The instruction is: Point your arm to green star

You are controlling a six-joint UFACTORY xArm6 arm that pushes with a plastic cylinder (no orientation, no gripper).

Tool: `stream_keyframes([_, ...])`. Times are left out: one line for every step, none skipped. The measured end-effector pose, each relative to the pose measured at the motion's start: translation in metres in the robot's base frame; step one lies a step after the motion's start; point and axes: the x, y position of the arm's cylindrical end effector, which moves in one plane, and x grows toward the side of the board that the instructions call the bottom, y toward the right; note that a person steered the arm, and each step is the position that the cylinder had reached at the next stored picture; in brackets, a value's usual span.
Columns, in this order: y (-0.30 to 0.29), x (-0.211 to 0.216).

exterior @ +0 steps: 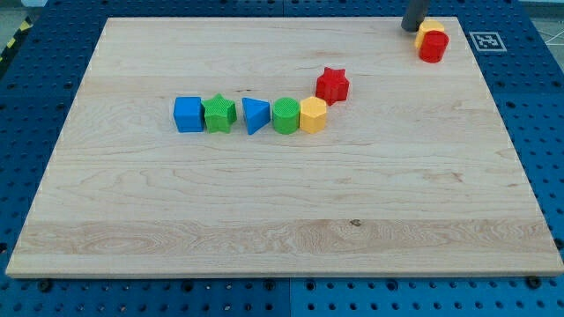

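The green star lies left of the board's middle, in a row of blocks. It sits between a blue cube on its left and a blue triangle on its right, touching or nearly touching both. My tip is at the view's top right, far from the green star. It stands just left of a yellow block and a red block.
The row goes on rightward with a green round block and a yellow hexagonal block. A red star sits up and right of it. The wooden board lies on a blue pegboard table.
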Motion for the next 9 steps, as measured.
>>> stream_keyframes([-0.04,0.005])
stream_keyframes([-0.068,0.018])
stream_keyframes([-0.069,0.033])
stream_keyframes([-0.075,0.05])
stream_keyframes([-0.082,0.077])
stream_keyframes([-0.082,0.084])
stream_keyframes([-0.128,0.031])
stream_keyframes([-0.177,0.018])
stream_keyframes([-0.23,0.025])
